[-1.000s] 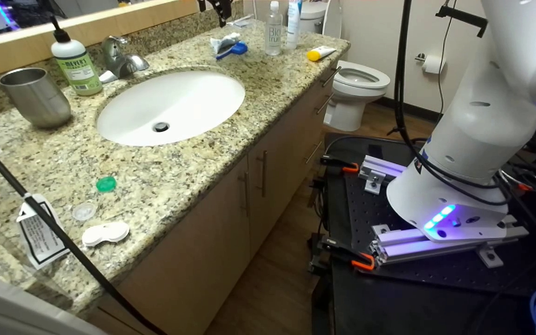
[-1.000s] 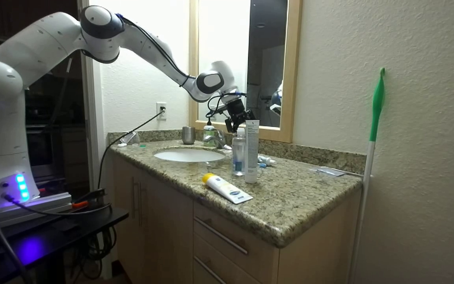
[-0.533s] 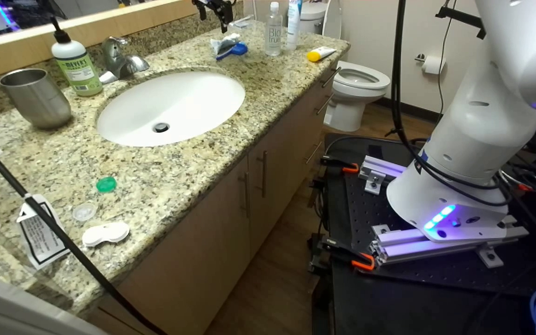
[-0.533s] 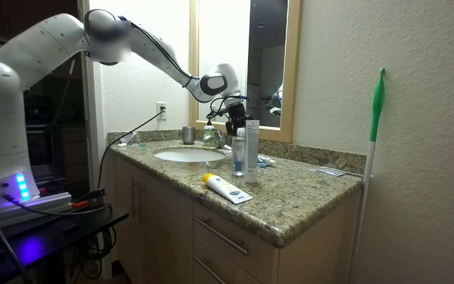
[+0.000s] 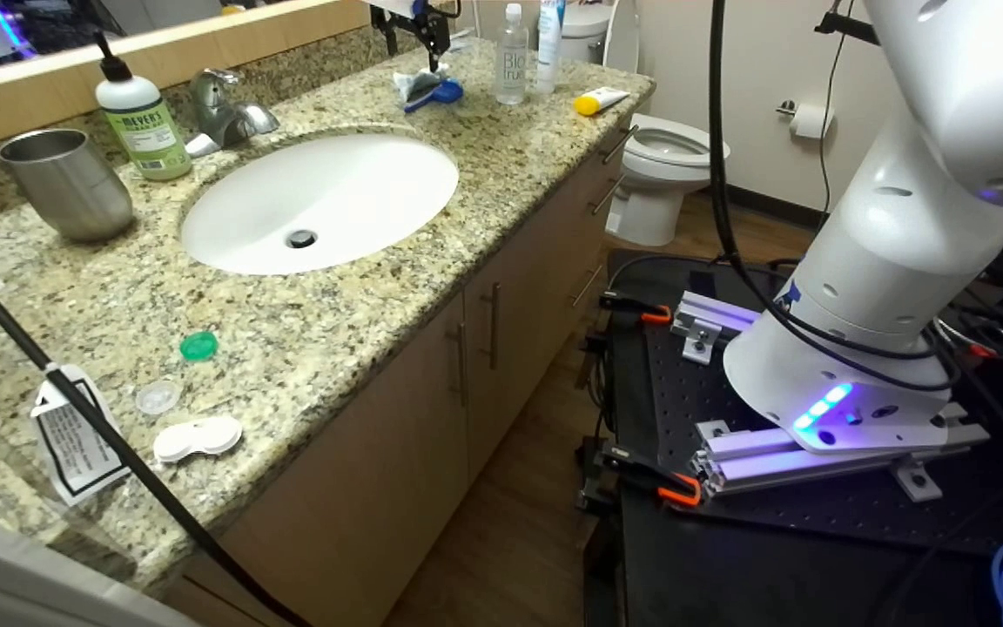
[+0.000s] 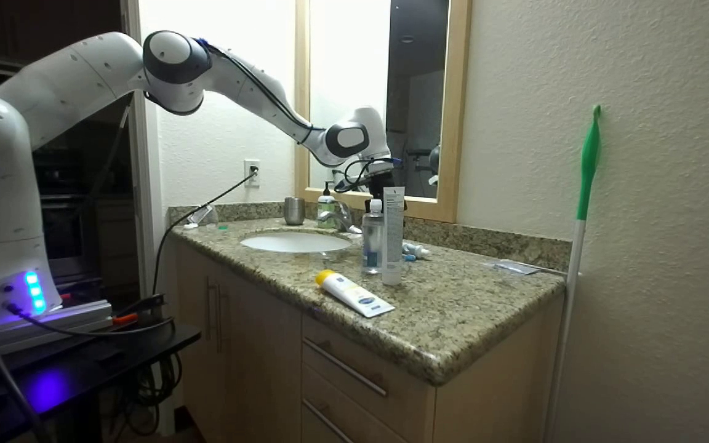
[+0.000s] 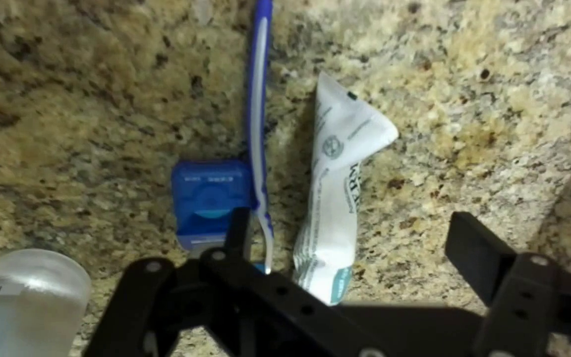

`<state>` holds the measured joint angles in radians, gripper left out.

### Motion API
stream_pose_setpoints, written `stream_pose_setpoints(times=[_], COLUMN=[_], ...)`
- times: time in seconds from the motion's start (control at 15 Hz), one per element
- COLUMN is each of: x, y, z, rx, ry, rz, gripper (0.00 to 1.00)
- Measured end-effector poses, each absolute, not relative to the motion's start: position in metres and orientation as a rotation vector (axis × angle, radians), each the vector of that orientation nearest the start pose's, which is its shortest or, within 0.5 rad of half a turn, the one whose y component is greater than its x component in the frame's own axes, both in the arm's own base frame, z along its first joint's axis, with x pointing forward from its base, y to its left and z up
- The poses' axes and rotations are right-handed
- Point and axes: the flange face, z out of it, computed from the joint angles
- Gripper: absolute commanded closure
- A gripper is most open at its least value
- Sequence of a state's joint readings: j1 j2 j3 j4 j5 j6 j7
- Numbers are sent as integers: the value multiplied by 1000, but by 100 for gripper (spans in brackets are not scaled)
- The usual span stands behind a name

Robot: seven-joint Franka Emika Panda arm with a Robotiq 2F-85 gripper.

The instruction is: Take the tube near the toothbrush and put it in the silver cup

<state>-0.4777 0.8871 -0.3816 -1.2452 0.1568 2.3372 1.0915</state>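
The tube is white, crumpled and printed, and lies on the counter in the wrist view. The blue-and-white toothbrush lies just left of it. My gripper is open and empty above the counter. Its jaws stand wide apart, one on each side of the tube's lower part; the tube's lower end is hidden behind the gripper. The tube also shows in both exterior views, with my gripper above it. The silver cup stands upright beyond the sink, also in an exterior view.
A blue floss box lies against the toothbrush. A clear bottle and a tall upright tube stand near the gripper. A yellow-capped tube lies near the edge. The sink, faucet and soap bottle are between tube and cup.
My arm has lowered and reached further out. The gripper has come down closer over the tube. The tube, toothbrush and cup have not visibly moved.
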Motion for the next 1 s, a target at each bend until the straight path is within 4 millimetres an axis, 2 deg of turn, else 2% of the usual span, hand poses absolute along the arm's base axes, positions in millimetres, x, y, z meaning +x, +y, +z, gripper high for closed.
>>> stream_pose_setpoints(times=[0.27, 0.6, 0.67, 0.73, 1.0], x=[576, 572, 573, 573, 575], y=[-525, -523, -523, -523, -522], z=[275, 250, 247, 245, 244], rx=[-1915, -1849, -1843, -1841, -1845], ry=[2600, 2682, 2688, 2691, 2689], rz=[-450, -344, -342, -343, -343], gripper=[0, 0, 25, 26, 56])
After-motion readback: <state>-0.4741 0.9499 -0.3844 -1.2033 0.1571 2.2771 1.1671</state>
